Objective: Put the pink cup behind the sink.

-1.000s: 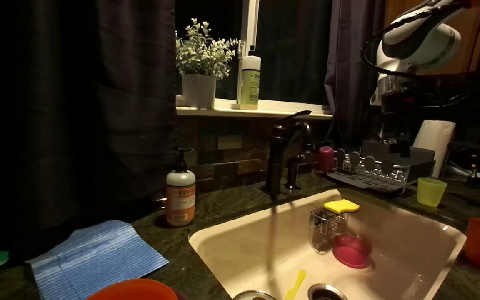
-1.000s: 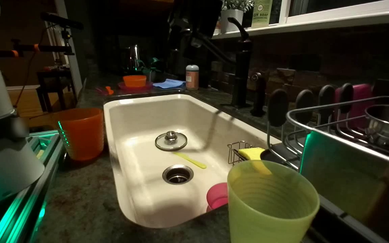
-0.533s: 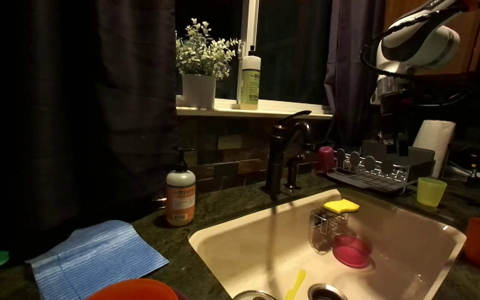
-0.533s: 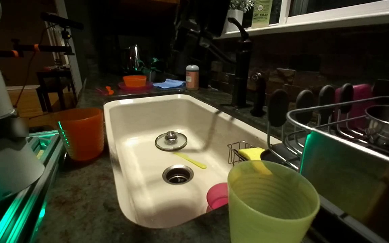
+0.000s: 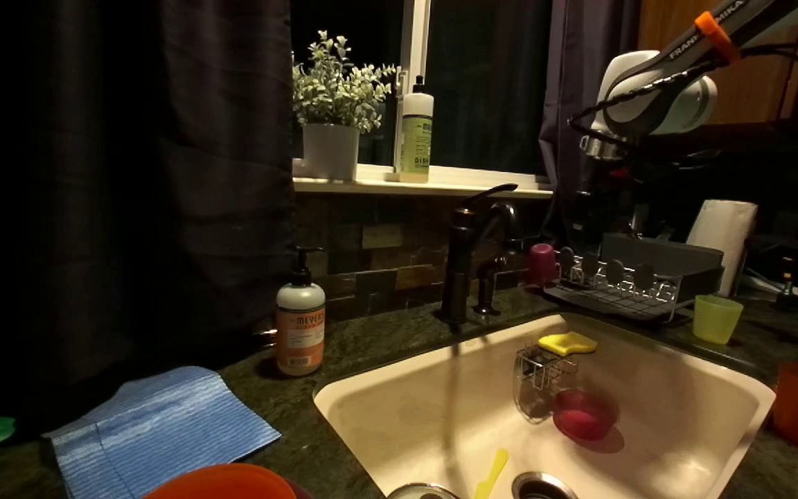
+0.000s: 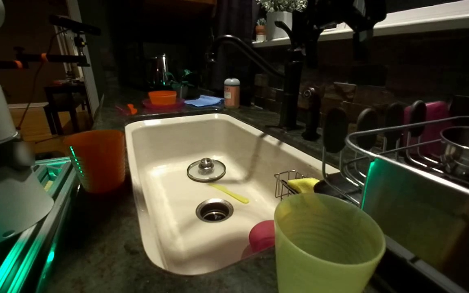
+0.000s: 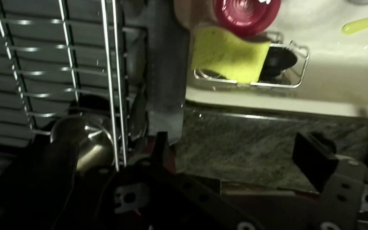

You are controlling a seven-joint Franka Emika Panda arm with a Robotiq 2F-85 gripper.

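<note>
Mostly dim, sink brightly lit, shadow streak down its wall, wrist view slightly blurred

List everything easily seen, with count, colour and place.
Sink: 1, cream, counter
Faucet: 1, black, counter
Rack: 1, grey, counter
Pot: 1, silver, rack
Pink cup: 1, magenta, rack end
Other cups: 2, yellow-green, orange, counter
Dish: 1, pink, sink
Sponge: 1, yellow, caddy
Utensil: 1, yellow, sink
Lid: 1, clear, sink
Cloth: 1, blue, counter
Bowl: 1, orange, plate
Soaps: 2, orange, green, counter, windowsill
Big plant: 1, green, windowsill
Arm: 1, white, above rack
Gripper: 1, black, above counter
</note>
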